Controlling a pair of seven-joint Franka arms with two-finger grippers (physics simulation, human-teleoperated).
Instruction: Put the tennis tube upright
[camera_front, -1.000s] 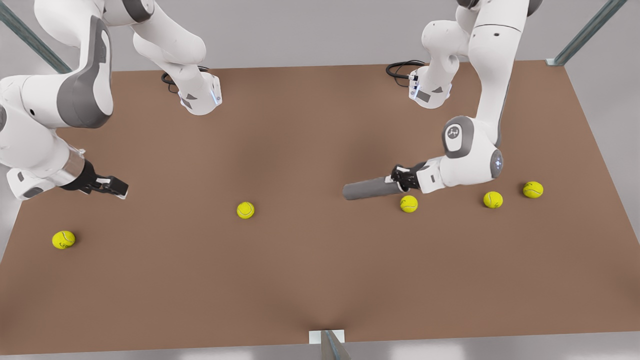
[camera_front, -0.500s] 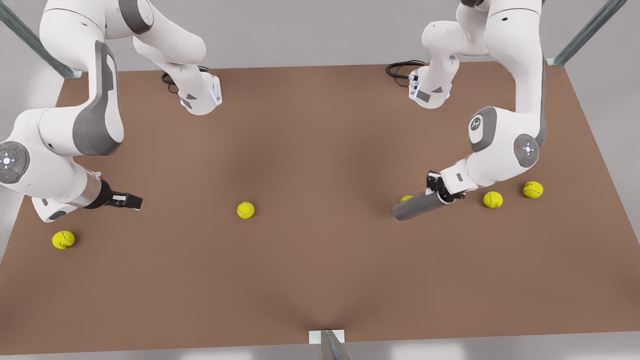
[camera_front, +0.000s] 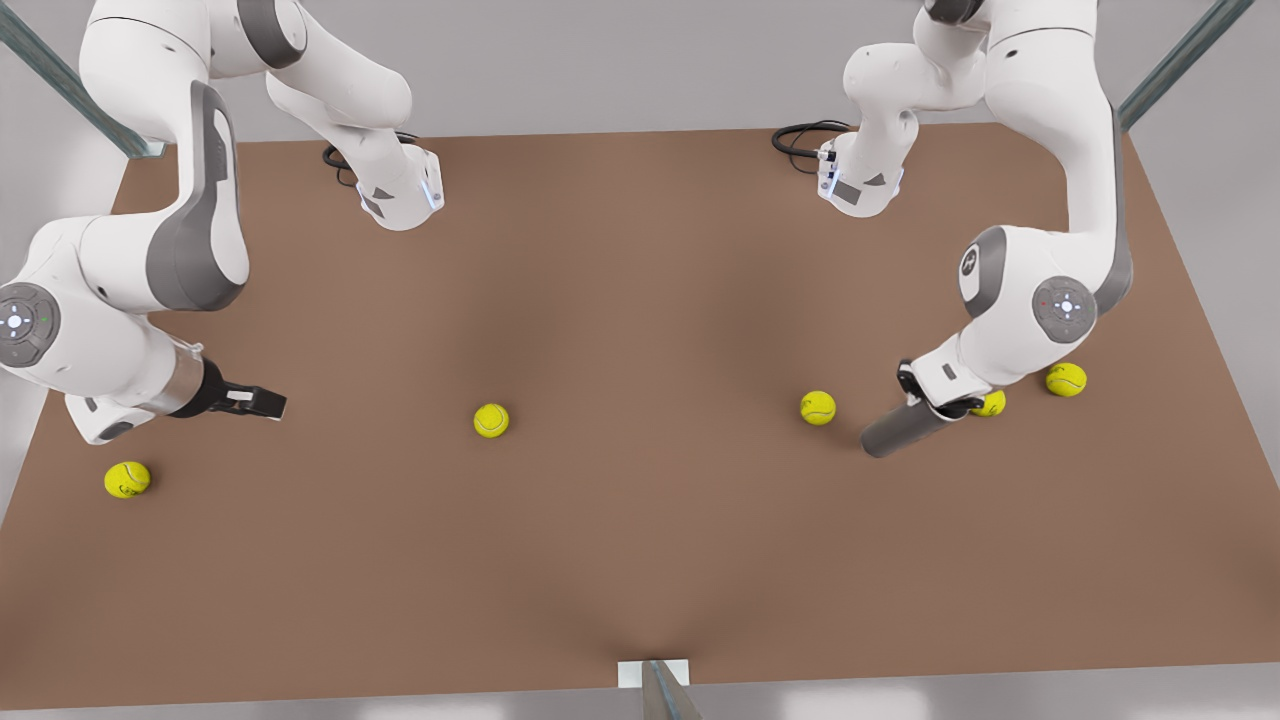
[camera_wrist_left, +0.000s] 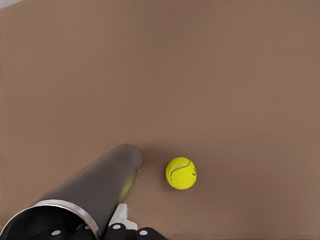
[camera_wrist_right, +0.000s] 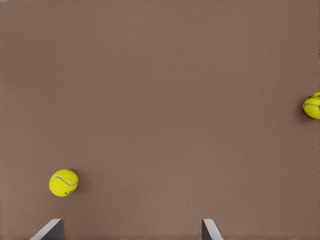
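The brown table (camera_front: 640, 560) has a wide bare stretch through its middle and along its near edge. Five yellow balls lie scattered across it: one near the front view's left edge (camera_front: 127, 479), one left of centre (camera_front: 490, 420), one right of centre (camera_front: 818, 407), one half hidden behind the tube's gripped end (camera_front: 992, 403), and one close to the right edge (camera_front: 1066, 379).

The left gripper (camera_front: 935, 405) works at the front view's right side, with little room between it and the two balls by that edge. Its fingers are clamped on the tennis tube (camera_front: 905, 430) at the rimmed end. The tube is tilted, its far end sloping down toward the table and toward the open middle. In the left wrist view the tube (camera_wrist_left: 85, 192) runs away from the camera, silvery rim nearest, with a ball (camera_wrist_left: 181, 173) just beside its far end.

The right gripper (camera_front: 262, 402) waits above the table at the front view's left side, fingers spread apart and empty, well apart from the tube.
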